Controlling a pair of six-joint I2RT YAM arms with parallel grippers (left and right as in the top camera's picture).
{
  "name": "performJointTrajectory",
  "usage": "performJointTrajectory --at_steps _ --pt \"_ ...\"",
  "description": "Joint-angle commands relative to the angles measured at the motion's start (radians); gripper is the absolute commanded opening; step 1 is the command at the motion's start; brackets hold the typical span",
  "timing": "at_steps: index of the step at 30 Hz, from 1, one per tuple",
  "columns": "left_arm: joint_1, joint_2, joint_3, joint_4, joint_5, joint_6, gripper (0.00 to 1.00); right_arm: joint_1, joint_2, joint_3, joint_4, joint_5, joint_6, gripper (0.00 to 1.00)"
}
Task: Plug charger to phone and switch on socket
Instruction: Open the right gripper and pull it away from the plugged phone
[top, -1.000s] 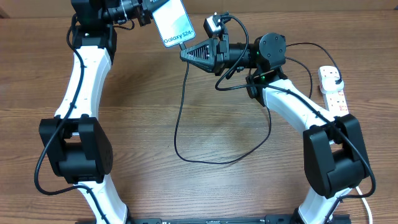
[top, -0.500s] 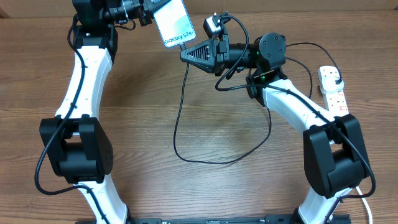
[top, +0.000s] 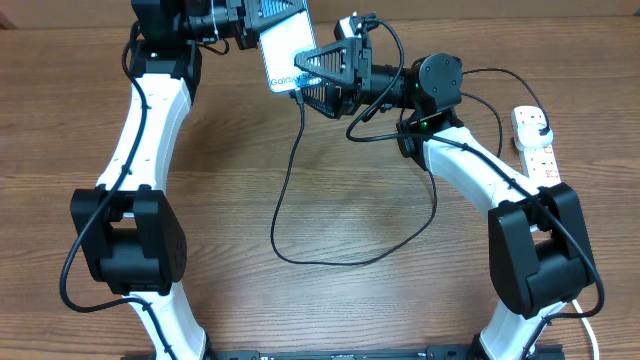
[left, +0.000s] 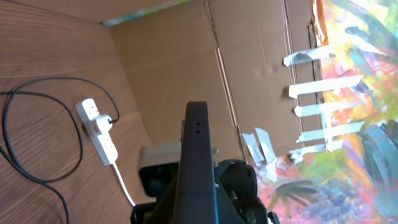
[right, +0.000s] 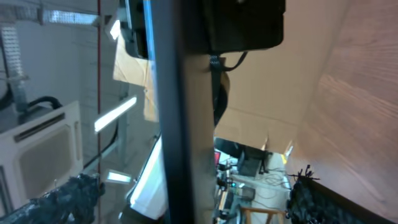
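My left gripper (top: 268, 18) is shut on the upper end of the phone (top: 283, 48) and holds it above the table's back edge, screen up. In the left wrist view the phone (left: 198, 143) stands edge-on between the jaws. My right gripper (top: 318, 76) is open, one finger on each side of the phone's lower end. The right wrist view has the phone (right: 180, 112) as a dark bar between widely spread fingertips (right: 81, 193). The charger (top: 283, 190) hangs from the phone's lower edge and loops over the table. The socket (top: 537, 142) lies at the far right.
A white plug (left: 107, 119) sits in the socket (left: 99, 134), and a thick white cord (left: 124, 183) leaves it. The charger's loop (top: 350, 258) lies on the wooden table (top: 220, 200) between the two arms. A cardboard wall (left: 186, 56) stands behind.
My right gripper has opened from shut. The left arm has brought the phone right, between the right fingers. The charger's hanging part has swung slightly left.
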Motion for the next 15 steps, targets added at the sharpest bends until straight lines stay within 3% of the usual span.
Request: performJointTrajectory --at_steps 1,10,15 --pt "0.024 -0.017 0.019 0.008 0.024 0.015 0.05 -0.006 -0.025 0.014 0.029 0.019 -0.003 1.00" --pt "0.062 -0.017 0.019 0.008 0.031 0.014 0.05 -0.055 -0.025 0.014 0.037 0.034 -0.003 1.00" --pt "0.074 -0.017 0.019 0.008 0.031 0.014 0.05 -0.110 -0.025 0.014 -0.066 0.033 -0.050 1.00"
